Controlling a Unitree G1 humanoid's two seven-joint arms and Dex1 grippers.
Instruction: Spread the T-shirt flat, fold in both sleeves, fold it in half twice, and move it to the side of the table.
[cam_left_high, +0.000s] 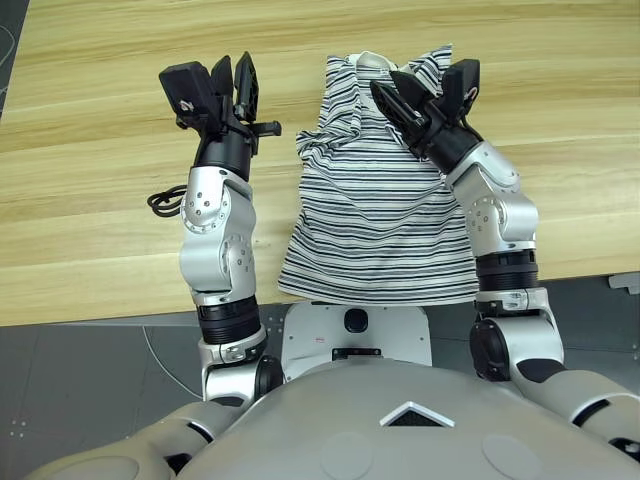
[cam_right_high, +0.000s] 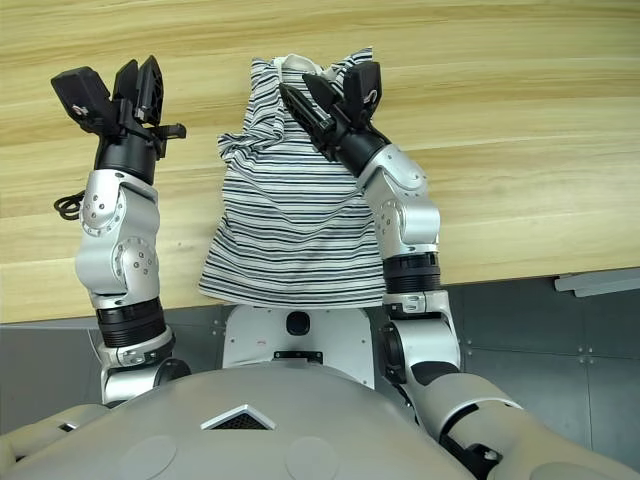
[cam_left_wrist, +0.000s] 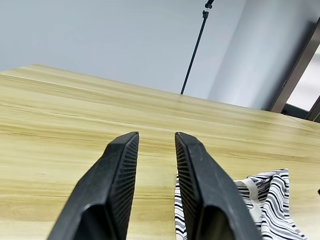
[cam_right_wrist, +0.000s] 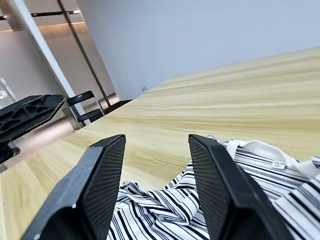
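Observation:
A striped T-shirt (cam_left_high: 375, 210) lies in the middle of the wooden table (cam_left_high: 90, 120), collar toward the far side and hem at the near edge. Its upper left part is bunched into folds. My left gripper (cam_left_high: 234, 68) is held up above the bare wood just left of the shirt, open with a narrow gap and nothing between the fingers (cam_left_wrist: 125, 170). My right gripper (cam_left_high: 385, 82) hovers over the shirt's collar end, open and empty. Under it, the right wrist view shows the crumpled striped cloth (cam_right_wrist: 260, 190) and the white collar.
A black cable (cam_left_high: 165, 200) loops above the table left of my left arm. Bare wood stretches to both sides of the shirt and beyond it. The table's near edge runs just under the hem. A thin black stand (cam_left_wrist: 196, 45) rises behind the table.

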